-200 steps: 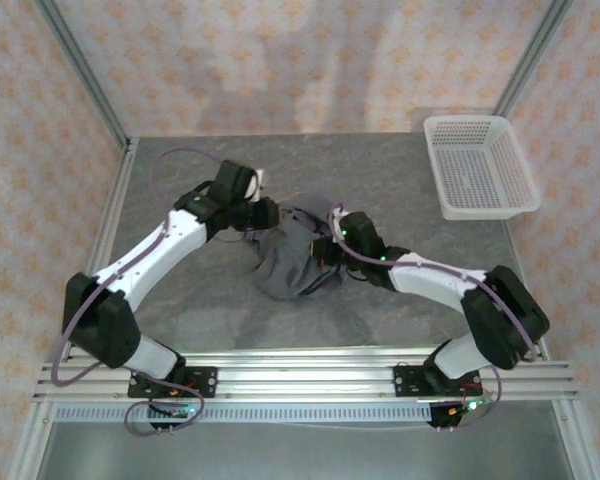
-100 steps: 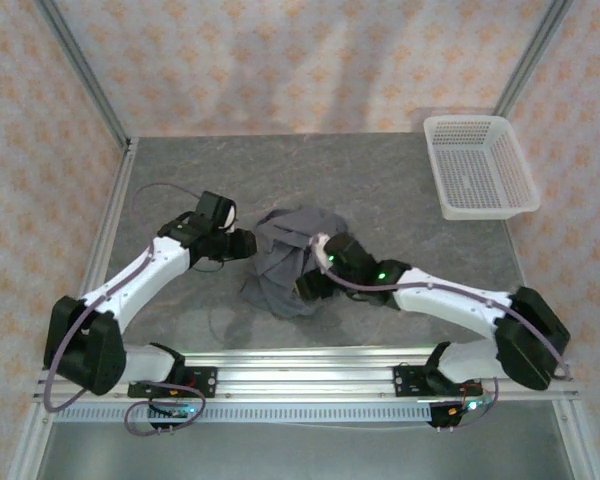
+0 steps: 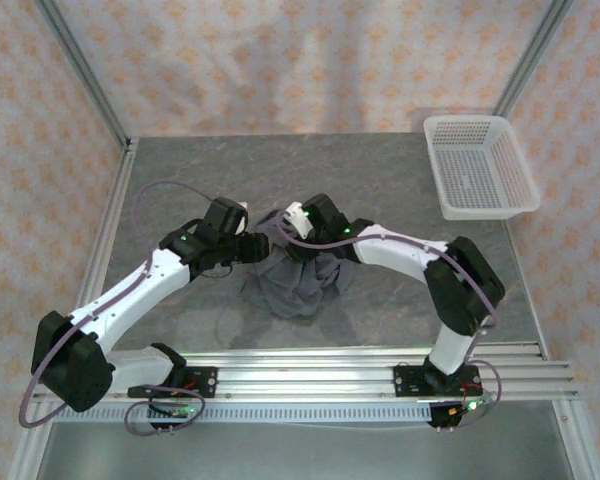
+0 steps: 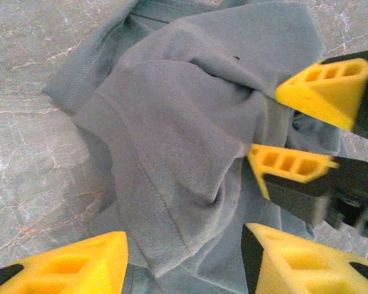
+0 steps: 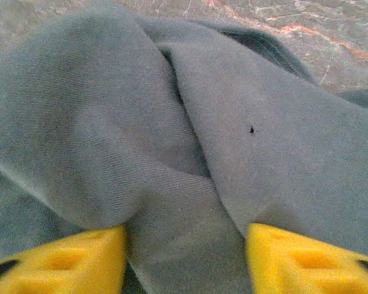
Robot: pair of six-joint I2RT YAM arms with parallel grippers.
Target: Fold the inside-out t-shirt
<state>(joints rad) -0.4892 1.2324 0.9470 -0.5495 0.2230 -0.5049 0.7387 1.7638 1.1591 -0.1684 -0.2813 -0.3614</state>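
Observation:
The inside-out t-shirt (image 3: 300,282) lies crumpled in a dark slate-grey heap at the middle of the table. My left gripper (image 3: 252,248) sits at the heap's left edge, open. Its yellow fingers (image 4: 61,266) straddle a hemmed fold of the t-shirt (image 4: 172,122) without pinching it. My right gripper (image 3: 288,235) is at the heap's far-left top, also open, and its yellow fingertips (image 4: 322,92) show from the left wrist. From the right wrist, a ridge of the t-shirt (image 5: 172,122) runs between that gripper's (image 5: 184,257) spread fingers (image 5: 306,254).
A white mesh basket (image 3: 480,165) stands at the table's back right corner. The grey marbled tabletop (image 3: 180,180) is bordered by metal frame posts and patterned walls. The two grippers are very near each other over the cloth.
Both grippers opened. The right wrist turned above the heap. The left gripper drew back left, then returned to the heap's edge. The heap shifted slightly.

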